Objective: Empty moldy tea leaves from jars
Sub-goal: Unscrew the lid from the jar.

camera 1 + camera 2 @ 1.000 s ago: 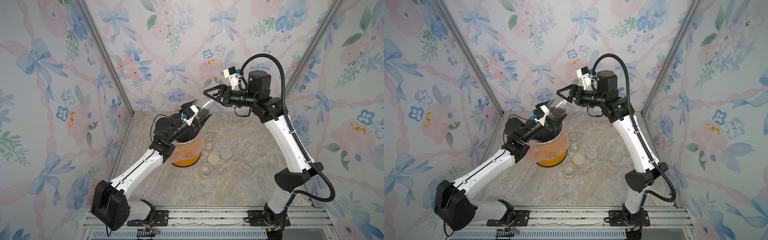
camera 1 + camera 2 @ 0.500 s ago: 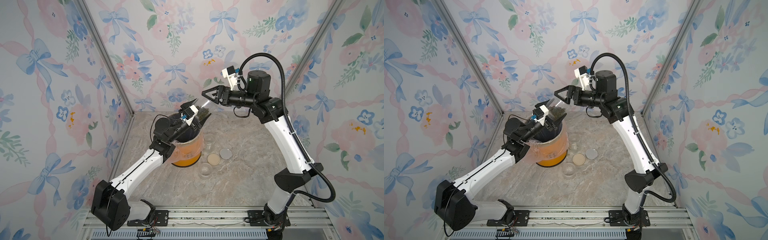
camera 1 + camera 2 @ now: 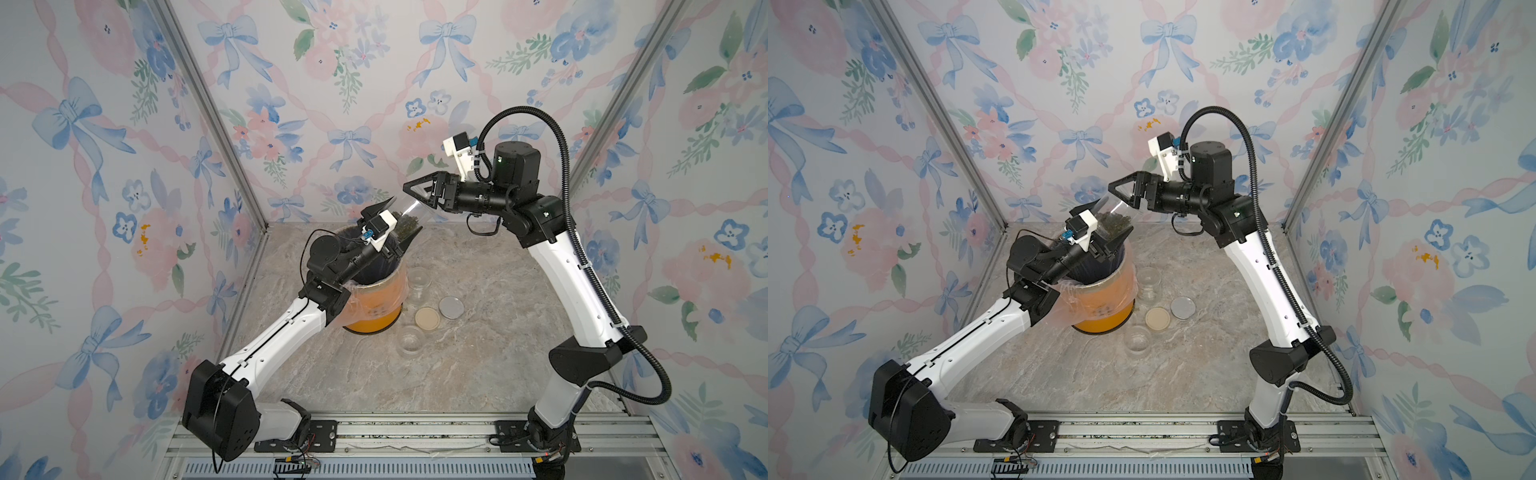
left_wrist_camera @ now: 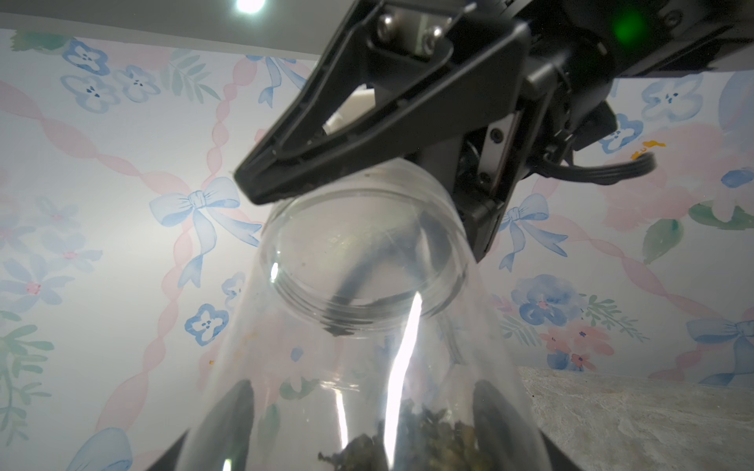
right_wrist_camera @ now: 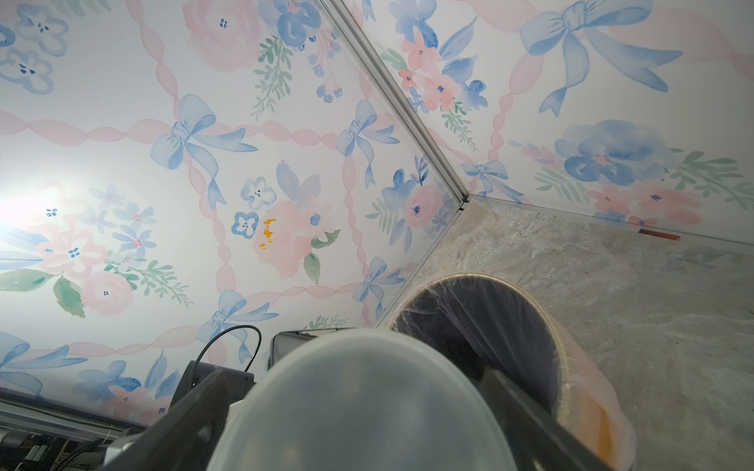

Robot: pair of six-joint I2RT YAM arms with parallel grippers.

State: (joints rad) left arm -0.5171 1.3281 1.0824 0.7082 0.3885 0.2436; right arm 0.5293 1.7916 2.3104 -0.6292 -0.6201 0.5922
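Observation:
A clear jar (image 3: 409, 216) with dark tea leaves (image 3: 404, 226) in its lower end is tilted above the orange plastic-lined bin (image 3: 374, 309), mouth end up. My left gripper (image 3: 402, 219) is shut on its body; in the left wrist view the fingers (image 4: 232, 412) press both walls beside the tea leaves (image 4: 428, 444). My right gripper (image 3: 415, 197) is at the jar's mouth end, open. In the right wrist view a translucent grey lid (image 5: 359, 407) fills the gap between its fingers (image 5: 196, 412). Both top views show the same; the jar (image 3: 1117, 216) meets the right gripper (image 3: 1121, 195).
Right of the bin stand two empty clear jars (image 3: 419, 280) (image 3: 410, 338). A beige lid (image 3: 427, 318) and a silver lid (image 3: 451, 307) lie flat between them. The bin sits close to the back left corner of the marble table (image 3: 478, 374).
My right gripper has shifted left onto the jar's mouth end and its jaws have widened. The left arm and the jar have stayed put.

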